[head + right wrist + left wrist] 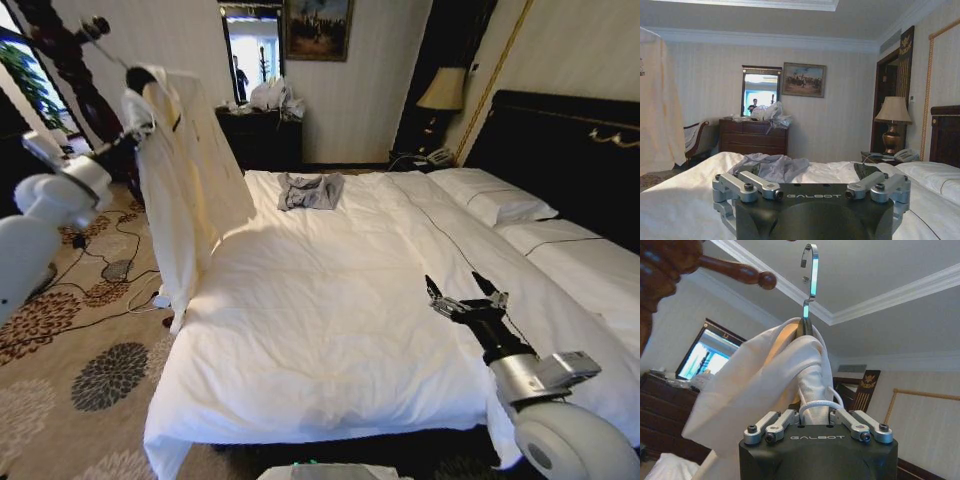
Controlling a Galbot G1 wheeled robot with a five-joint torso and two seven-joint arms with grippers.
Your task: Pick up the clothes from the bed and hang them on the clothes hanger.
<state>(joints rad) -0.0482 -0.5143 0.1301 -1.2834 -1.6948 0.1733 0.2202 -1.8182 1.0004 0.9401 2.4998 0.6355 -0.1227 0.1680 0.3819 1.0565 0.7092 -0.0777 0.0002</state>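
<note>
Cream shirt [185,165] already draped over the black hanger [803,327], held up at upper left of the head view, beside the bed [330,330], near the dark wooden coat stand [70,60]. Left gripper [816,420] closed on the hanger's lower part under the fabric. Silver hook [811,272] free in the air. Right gripper [466,292] low at lower right above the white sheet, fingers apart, holding nothing. Grey-blue garment [310,190] lying farther up the bed.
</note>
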